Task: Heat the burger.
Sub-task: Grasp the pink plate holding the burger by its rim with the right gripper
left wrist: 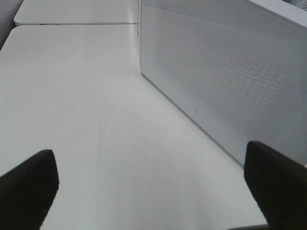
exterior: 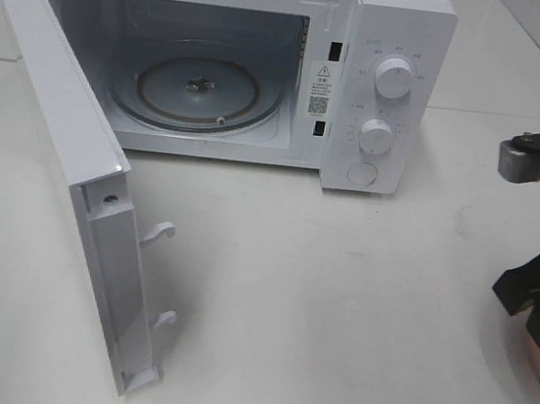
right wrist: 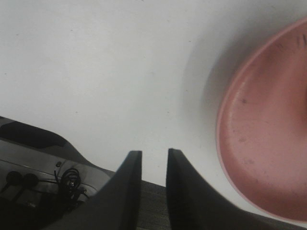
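Pink plate [right wrist: 249, 143] lies just beside your right gripper [right wrist: 154, 153], whose jaws stand slightly apart on nothing; your left gripper [left wrist: 149, 163] gapes empty. No burger shows in any view. Reach blind and you may clip the rim, skidding it across the counter [exterior: 337, 299].

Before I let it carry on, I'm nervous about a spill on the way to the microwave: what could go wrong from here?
1. The right gripper hangs near the pink plate with jaws only narrowly apart; it could nudge the plate rather than grasp it.
2. The microwave door juts out over the table, so a wide swing might clip it.
3. The burger shows in no view, so its footing is unknown.
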